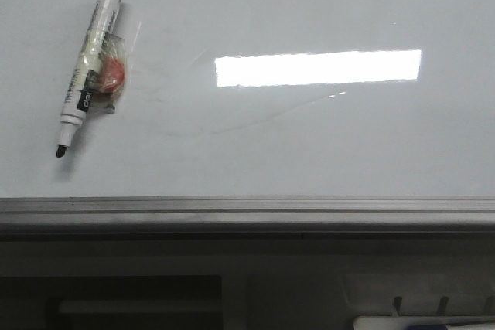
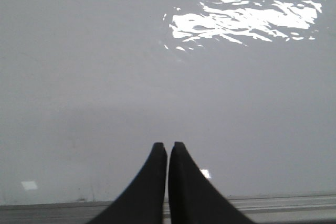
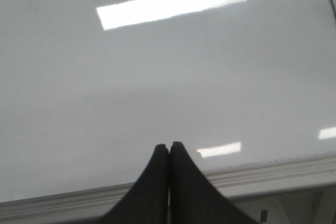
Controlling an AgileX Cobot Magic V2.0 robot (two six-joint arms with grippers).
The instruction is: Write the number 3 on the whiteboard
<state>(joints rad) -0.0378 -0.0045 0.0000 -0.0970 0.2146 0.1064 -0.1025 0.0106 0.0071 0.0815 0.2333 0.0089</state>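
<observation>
The whiteboard (image 1: 309, 144) fills the front view, glossy white with a grey metal frame (image 1: 247, 210) along its near edge. No black number 3 shows on it, only faint grey smudge lines. A black-and-white marker (image 1: 91, 63) lies uncapped at the board's far left, tip toward the near edge, with a red lump in clear wrap (image 1: 112, 73) taped beside it. My left gripper (image 2: 167, 146) is shut and empty over the board near its frame. My right gripper (image 3: 168, 146) is shut and empty over the board near its frame. Neither gripper shows in the front view.
A bright rectangular light reflection (image 1: 317, 67) lies on the board's middle. Below the frame is a dark shelf area (image 1: 139, 299), with a white object (image 1: 421, 322) at the lower right. The board also shows in the left wrist view (image 2: 105, 77) and in the right wrist view (image 3: 157, 77).
</observation>
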